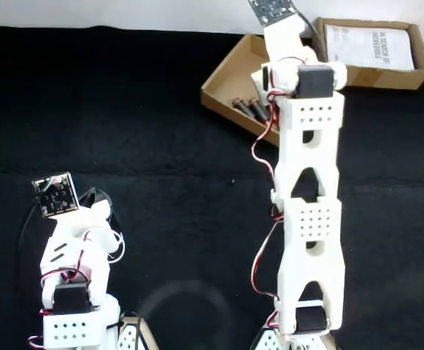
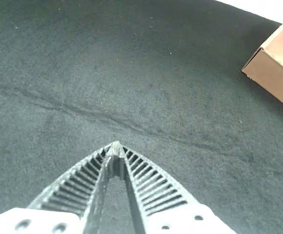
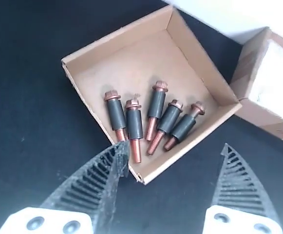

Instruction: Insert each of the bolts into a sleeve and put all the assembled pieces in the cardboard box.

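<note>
- The right gripper [image 3: 174, 145] is hanging wide open, empty, over the near edge of the cardboard box [image 3: 199, 63].
- Five sleeved bolts [image 3: 157, 105] are lying inside.
- The left gripper [image 2: 115, 145] is hovering closed, empty, over open black mat [image 2: 131, 73], near left.

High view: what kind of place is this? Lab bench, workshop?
Probably a tabletop robot test bench, not a production line: a black cloth-covered table, the left arm and right arm side by side, and a cardboard box holding sleeved bolts as practice parts.

Five copper bolts [image 3: 152, 130], each in a black sleeve [image 3: 157, 104]. Lying side by side in cardboard box [image 3: 126, 63] near far edge of tabletop [image 1: 124, 109].
</note>
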You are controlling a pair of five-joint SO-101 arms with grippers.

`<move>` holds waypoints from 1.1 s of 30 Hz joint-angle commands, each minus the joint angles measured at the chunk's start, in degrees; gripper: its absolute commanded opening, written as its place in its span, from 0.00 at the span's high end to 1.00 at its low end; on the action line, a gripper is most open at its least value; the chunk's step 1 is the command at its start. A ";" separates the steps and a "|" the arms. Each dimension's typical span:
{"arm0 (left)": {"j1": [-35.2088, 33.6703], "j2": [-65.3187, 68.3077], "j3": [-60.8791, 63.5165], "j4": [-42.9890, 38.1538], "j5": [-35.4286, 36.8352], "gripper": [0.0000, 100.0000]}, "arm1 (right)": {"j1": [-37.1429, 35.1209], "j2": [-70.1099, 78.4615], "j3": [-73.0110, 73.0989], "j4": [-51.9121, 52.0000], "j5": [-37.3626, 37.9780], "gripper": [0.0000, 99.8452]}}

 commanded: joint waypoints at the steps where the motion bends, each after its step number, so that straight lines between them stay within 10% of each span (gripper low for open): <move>1: 0.57 -0.13 1.01 0.09 -0.26 0.99 | 2.77 -8.92 -2.77 0.92 -3.34 0.74; 33: 0.57 9.71 1.45 -2.64 -0.35 0.99 | 21.85 -71.08 120.48 0.57 -21.54 0.74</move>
